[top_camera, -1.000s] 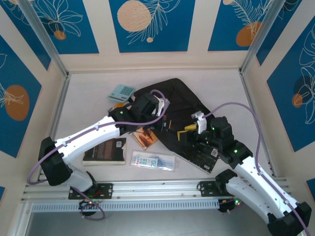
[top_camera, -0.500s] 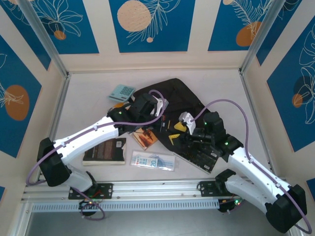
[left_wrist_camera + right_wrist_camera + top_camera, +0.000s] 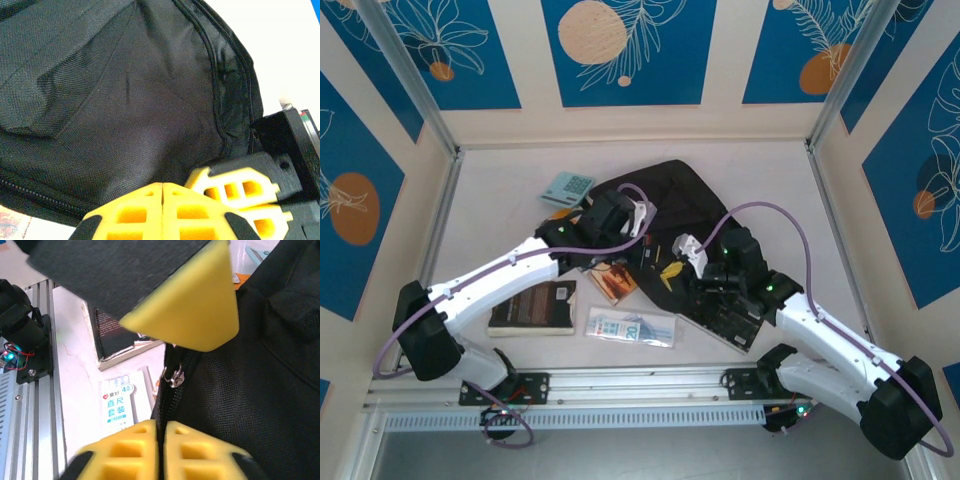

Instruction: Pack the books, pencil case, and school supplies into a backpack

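The large black fabric backpack point(image 3: 680, 190) lies diagonally, far centre to near right; the left tool point(image 3: 162, 210) and the right tool point(image 3: 161, 450) are clenched.

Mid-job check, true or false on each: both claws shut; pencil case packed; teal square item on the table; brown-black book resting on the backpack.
1. The left claw and right claw are both shut. True.
2. The pencil case is inside the backpack. False: it lies out on the table.
3. The teal square item lies on the table, left of the backpack. True.
4. The brown-black book rests on the backpack. False: it lies on the table beside the pencil case.
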You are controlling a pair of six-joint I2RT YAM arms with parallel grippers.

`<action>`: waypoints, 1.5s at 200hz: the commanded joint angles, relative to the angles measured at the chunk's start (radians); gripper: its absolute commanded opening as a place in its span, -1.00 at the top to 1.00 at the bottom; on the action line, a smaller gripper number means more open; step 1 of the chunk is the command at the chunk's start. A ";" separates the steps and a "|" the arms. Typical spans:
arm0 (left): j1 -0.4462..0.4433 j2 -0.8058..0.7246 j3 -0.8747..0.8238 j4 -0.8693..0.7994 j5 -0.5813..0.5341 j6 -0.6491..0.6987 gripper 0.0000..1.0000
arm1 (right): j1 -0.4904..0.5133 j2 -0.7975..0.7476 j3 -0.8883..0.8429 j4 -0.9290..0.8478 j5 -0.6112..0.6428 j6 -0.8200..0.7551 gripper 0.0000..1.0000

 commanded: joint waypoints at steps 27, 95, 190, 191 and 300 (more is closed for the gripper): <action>0.070 -0.035 -0.022 0.022 0.021 0.000 1.00 | 0.019 -0.016 0.020 -0.037 -0.015 -0.017 1.00; 0.180 -0.008 -0.025 -0.030 -0.042 0.009 1.00 | 0.055 0.021 0.021 -0.048 -0.003 -0.019 1.00; 0.237 0.106 0.128 -0.164 -0.205 0.016 1.00 | 0.066 0.021 0.031 -0.086 0.072 -0.019 1.00; 0.237 0.108 0.129 -0.165 -0.205 0.016 1.00 | 0.067 0.021 0.030 -0.087 0.073 -0.018 1.00; 0.228 0.077 0.130 -0.106 0.027 0.034 1.00 | -0.007 -0.201 0.140 -0.156 0.358 0.375 0.23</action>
